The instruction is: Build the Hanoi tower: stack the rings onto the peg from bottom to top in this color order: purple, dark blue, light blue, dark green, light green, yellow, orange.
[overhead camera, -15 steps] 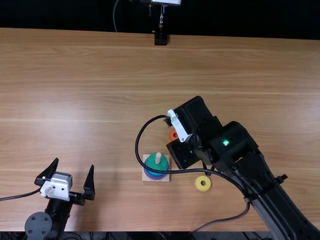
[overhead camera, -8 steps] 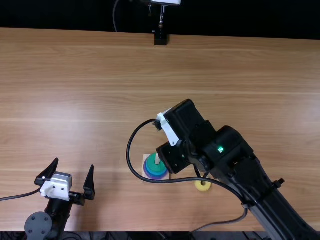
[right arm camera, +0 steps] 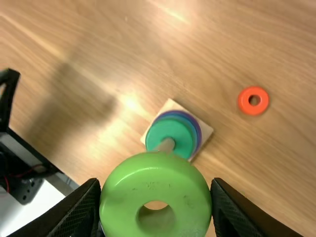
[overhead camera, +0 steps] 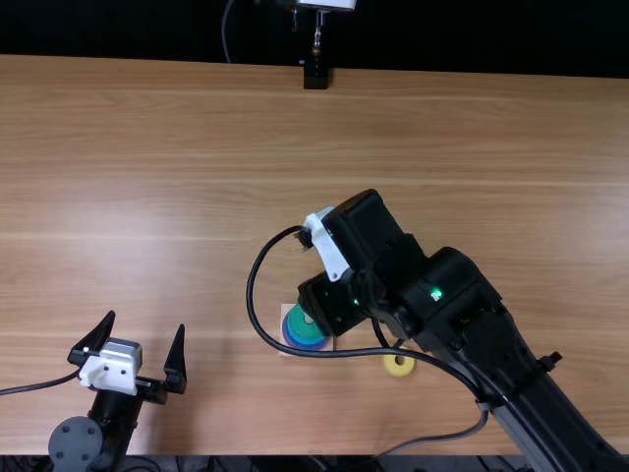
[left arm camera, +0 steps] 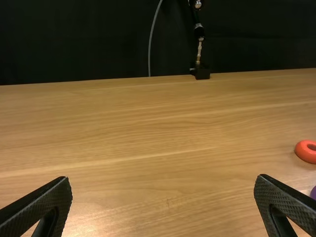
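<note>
One light brown wooden table [overhead camera: 147, 147], two black robot arms [overhead camera: 462, 315]. Left gripper [overhead camera: 144, 323] wide open, empty. Right gripper [overhead camera: 327, 246] parted just to the width of the round light green ring [right arm camera: 155, 175] it grips, near the pale peg [right arm camera: 165, 144]. Square wooden base [right arm camera: 205, 129] holds dark green ring [right arm camera: 158, 131] over blue, purple ones. Yellow ring [overhead camera: 391, 369], smaller orange ring [right arm camera: 243, 101] flat on table.
</note>
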